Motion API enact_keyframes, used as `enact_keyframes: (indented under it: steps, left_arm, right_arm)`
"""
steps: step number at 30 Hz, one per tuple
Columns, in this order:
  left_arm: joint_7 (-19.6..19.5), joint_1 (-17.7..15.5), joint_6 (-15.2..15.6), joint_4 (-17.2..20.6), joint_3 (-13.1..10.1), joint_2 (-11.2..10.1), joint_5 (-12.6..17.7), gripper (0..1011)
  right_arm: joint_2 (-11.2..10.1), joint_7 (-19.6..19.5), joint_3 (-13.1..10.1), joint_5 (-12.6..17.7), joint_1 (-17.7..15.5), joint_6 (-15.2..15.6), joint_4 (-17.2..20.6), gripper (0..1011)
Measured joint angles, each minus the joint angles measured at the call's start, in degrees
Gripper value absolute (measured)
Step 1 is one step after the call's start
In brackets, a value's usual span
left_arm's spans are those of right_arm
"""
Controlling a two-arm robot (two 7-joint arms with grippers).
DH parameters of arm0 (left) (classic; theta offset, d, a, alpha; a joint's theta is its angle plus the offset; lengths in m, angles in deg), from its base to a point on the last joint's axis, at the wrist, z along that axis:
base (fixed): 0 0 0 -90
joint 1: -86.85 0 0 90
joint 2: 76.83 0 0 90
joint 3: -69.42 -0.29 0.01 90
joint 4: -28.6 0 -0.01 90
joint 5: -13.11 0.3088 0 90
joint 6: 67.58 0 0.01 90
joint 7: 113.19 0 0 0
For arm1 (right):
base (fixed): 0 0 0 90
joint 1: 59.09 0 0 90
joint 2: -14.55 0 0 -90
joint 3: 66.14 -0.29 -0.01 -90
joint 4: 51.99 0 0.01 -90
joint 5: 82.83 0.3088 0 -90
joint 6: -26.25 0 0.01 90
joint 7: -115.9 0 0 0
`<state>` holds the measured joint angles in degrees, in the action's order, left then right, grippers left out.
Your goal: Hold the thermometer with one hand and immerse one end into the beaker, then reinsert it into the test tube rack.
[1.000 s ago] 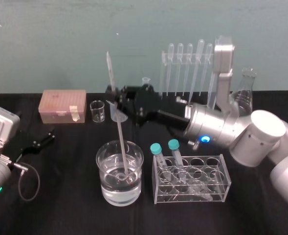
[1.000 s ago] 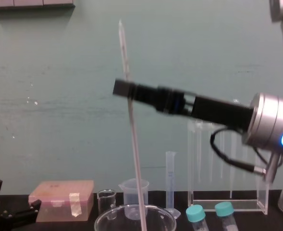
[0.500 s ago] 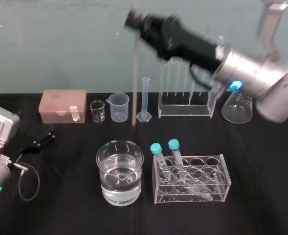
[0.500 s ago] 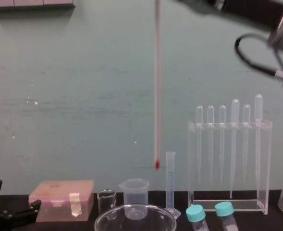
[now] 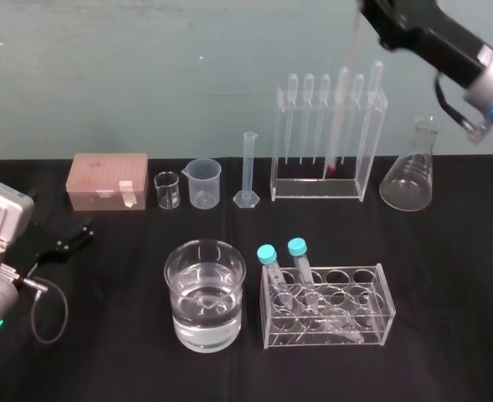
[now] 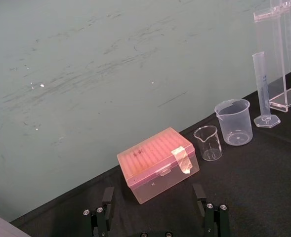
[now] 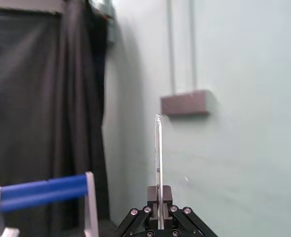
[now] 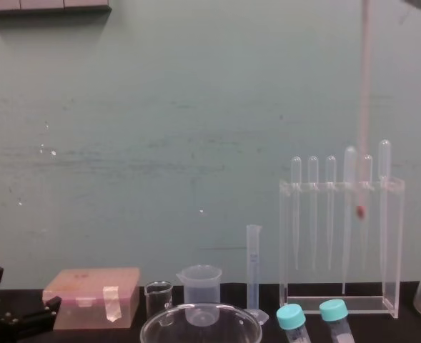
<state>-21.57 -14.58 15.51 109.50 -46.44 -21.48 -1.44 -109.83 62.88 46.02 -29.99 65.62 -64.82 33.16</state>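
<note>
My right gripper point(image 7: 158, 203) is shut on the thermometer point(image 7: 157, 158), a long thin glass rod. High at the upper right of the head view, that gripper point(image 5: 377, 17) holds the thermometer point(image 5: 343, 100) hanging nearly upright. Its red bulb point(image 8: 359, 211) shows just below the top bar of the test tube rack point(image 8: 342, 187), among the pipettes; I cannot tell whether it passes through a hole. The beaker point(image 5: 204, 295), wide and part full of water, stands apart at the table's front middle. My left gripper point(image 6: 155, 210) is held open and empty above the table at the far left point(image 5: 72, 240).
A pink tip box point(image 5: 109, 181), a tiny glass beaker point(image 5: 167, 190), a plastic spouted beaker point(image 5: 204, 182) and a graduated cylinder point(image 5: 248, 172) line the back. A conical flask point(image 5: 408, 172) stands right of the rack. A low tube rack point(image 5: 330, 307) with two teal-capped tubes sits beside the beaker.
My right gripper has lifted the thermometer out of the beaker and carried it up and to the right, over to the tall rack. The left arm has not moved.
</note>
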Motion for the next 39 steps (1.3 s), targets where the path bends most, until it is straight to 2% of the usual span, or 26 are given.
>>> enact_keyframes:
  steps: [2,3,9,10,12,16,24,39]
  left_arm:
    - [0.00,0.00,0.00,0.00,0.00,0.00,0.00,1008]
    - [0.00,0.00,0.00,0.00,0.00,0.00,0.00,1008]
    - [0.00,0.00,0.00,0.00,0.00,0.00,0.00,1008]
    - [0.00,0.00,0.00,0.00,0.00,0.00,0.00,1008]
    - [0.00,0.00,0.00,0.00,0.00,0.00,0.00,1008]
    - [0.00,0.00,0.00,0.00,0.00,0.00,0.00,1008]
    - [0.00,0.00,0.00,0.00,0.00,0.00,0.00,1008]
    - [0.00,0.00,0.00,0.00,0.00,0.00,0.00,1008]
  right_arm:
    - [-1.92,-1.98,-1.42,0.29,-3.22,1.01,1.71,49]
    - [-1.92,-1.98,-1.42,0.29,-3.22,1.01,1.71,49]
    - [-5.93,-3.76,-3.88,1.03,-10.91,2.11,6.82,49]
    - [-5.93,-3.76,-3.88,1.03,-10.91,2.11,6.82,49]
    - [-6.84,-3.83,-4.44,0.97,-12.96,1.78,8.26,49]
    - [-7.61,-2.69,-4.79,-0.45,-15.74,-0.24,9.25,49]
    - [-6.17,0.03,-3.86,-2.79,-17.29,-2.86,8.13,49]
    - [-2.71,1.91,-1.74,-4.70,-15.96,-3.05,4.75,49]
